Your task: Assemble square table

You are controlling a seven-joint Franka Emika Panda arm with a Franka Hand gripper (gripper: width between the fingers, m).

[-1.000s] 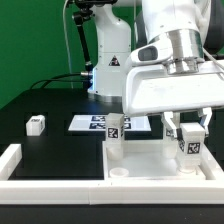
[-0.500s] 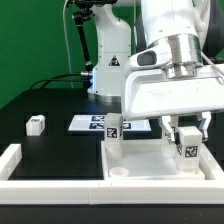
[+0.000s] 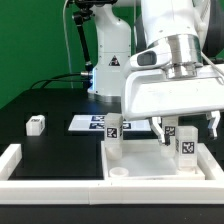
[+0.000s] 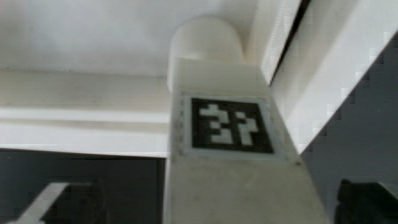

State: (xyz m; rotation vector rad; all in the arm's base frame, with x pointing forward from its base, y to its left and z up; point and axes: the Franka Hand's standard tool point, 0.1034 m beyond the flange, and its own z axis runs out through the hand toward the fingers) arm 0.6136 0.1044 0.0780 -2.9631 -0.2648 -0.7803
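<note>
The white square table slab (image 3: pixel 150 160) lies at the front of the exterior view's right. Three white tagged legs stand upright on it: two at its back corners (image 3: pixel 115 132), one at its front right corner (image 3: pixel 187 146). My gripper (image 3: pixel 186 128) hangs over the front right leg with a finger on each side, spread wide and apart from it. In the wrist view this leg (image 4: pixel 231 150) fills the middle, with my gripper (image 4: pixel 214 208) around it and its dark fingers (image 4: pixel 50 203) off the leg's sides. A fourth leg (image 3: pixel 36 124) lies loose on the black table at the exterior view's left.
The marker board (image 3: pixel 88 123) lies flat behind the slab. A long white border rail (image 3: pixel 20 160) runs along the front and the exterior view's left. The arm's base (image 3: pixel 110 70) stands at the back, with cables to its left.
My fingers have spread apart from the front right leg, which they had closely flanked. The leg stays upright on the slab.
</note>
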